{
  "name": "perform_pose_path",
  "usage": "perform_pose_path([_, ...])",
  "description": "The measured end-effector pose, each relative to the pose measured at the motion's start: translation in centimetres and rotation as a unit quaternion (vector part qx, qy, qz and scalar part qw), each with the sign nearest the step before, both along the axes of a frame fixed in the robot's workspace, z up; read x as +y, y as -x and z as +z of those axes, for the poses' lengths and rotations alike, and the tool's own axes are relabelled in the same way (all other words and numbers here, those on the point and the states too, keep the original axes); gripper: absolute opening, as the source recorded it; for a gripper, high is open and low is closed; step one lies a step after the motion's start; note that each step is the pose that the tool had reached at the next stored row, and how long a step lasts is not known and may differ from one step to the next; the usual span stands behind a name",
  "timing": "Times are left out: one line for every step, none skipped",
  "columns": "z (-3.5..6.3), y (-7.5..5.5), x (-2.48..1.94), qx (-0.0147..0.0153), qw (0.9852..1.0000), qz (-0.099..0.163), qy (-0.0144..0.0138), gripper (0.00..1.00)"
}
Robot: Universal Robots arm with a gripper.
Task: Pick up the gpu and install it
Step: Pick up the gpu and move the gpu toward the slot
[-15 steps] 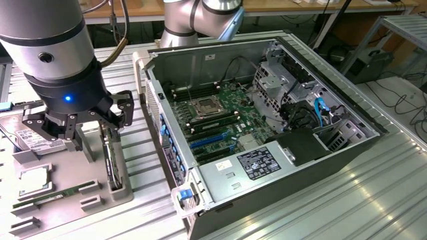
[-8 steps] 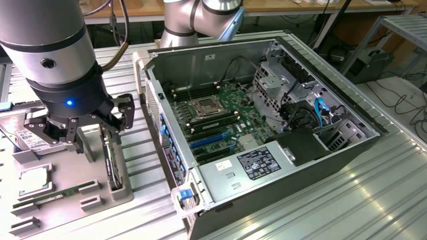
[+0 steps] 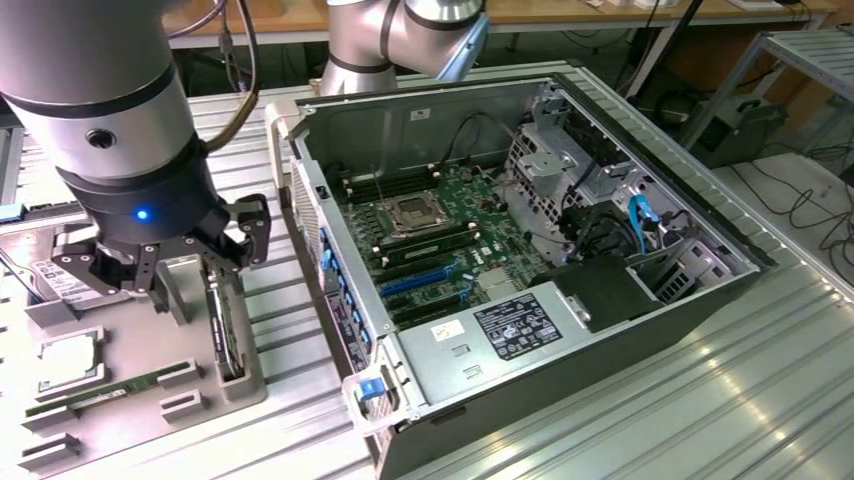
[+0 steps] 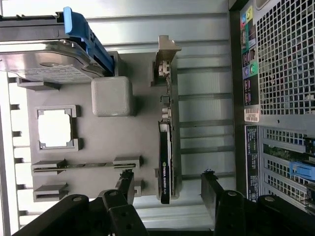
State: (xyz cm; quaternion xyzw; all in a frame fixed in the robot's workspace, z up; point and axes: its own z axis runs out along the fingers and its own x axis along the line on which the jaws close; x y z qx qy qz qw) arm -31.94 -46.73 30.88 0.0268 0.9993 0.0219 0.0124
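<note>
I begin at the gripper (image 3: 187,272) (image 4: 167,179). Its jaws stand wide apart and hold nothing. In the wrist view one black finger (image 4: 126,183) is on each side of the gpu (image 4: 165,147), and neither finger touches the card.

The gpu (image 3: 222,322) stands on its long edge in a slot of the grey tray (image 3: 134,345) (image 4: 98,145). On the exterior view's clock face it is at about six o'clock from the gripper, just under it. In the wrist view I see the card from its edge. Its silver bracket (image 4: 167,54) is at the end far from the fingers, and its dark part with a label is at the near end.

The same tray carries other parts. In the exterior view the processor (image 3: 67,362) (image 4: 54,128) lies flat in its frame at about seven o'clock from the gripper. The memory stick (image 3: 100,396) (image 4: 83,165) lies beyond it, also at seven o'clock. The hard drive (image 3: 54,282) (image 4: 44,61) with its blue rail (image 4: 83,32) is at nine o'clock.

Farther away, at three o'clock from the gripper, the computer case (image 3: 400,130) (image 4: 285,64) lies on its side with the cover off, on the ribbed metal table (image 3: 694,400). Inside it I see the green motherboard (image 3: 454,230), and the power supply (image 3: 497,335) at five o'clock from the board.
</note>
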Motion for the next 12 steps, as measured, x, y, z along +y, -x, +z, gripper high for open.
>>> perform_pose_path([-0.06, 0.0, -0.03, 0.0000, 1.0000, 0.000, 0.0000, 0.66])
perform_pose_path([-0.12, 0.0, -0.07, 0.0000, 1.0000, 0.000, 0.0000, 0.66])
perform_pose_path([-0.20, 0.0, -0.11, 0.0000, 1.0000, 0.000, 0.0000, 0.66])
perform_pose_path([-0.25, 0.0, -0.14, 0.0000, 1.0000, 0.000, 0.0000, 0.66])
perform_pose_path([-0.36, 0.0, -0.19, 0.0000, 1.0000, 0.001, 0.0000, 0.66])
perform_pose_path([-0.43, 0.0, -0.21, 0.0000, 1.0000, 0.001, 0.0000, 0.66])
perform_pose_path([-0.51, 0.0, -0.24, 0.0001, 1.0000, 0.001, 0.0000, 0.66])
perform_pose_path([-0.58, 0.0, -0.27, 0.0002, 1.0000, 0.001, 0.0000, 0.66])
perform_pose_path([-0.74, 0.0, -0.32, 0.0002, 1.0000, 0.001, 0.0000, 0.66])
perform_pose_path([-0.93, 0.0, -0.37, 0.0004, 1.0000, 0.002, 0.0000, 0.66])
perform_pose_path([-1.14, 0.0, -0.43, 0.0010, 1.0000, 0.002, 0.0000, 0.66])
perform_pose_path([-1.36, 0.0, -0.46, 0.0016, 1.0000, 0.002, 0.0000, 0.66])
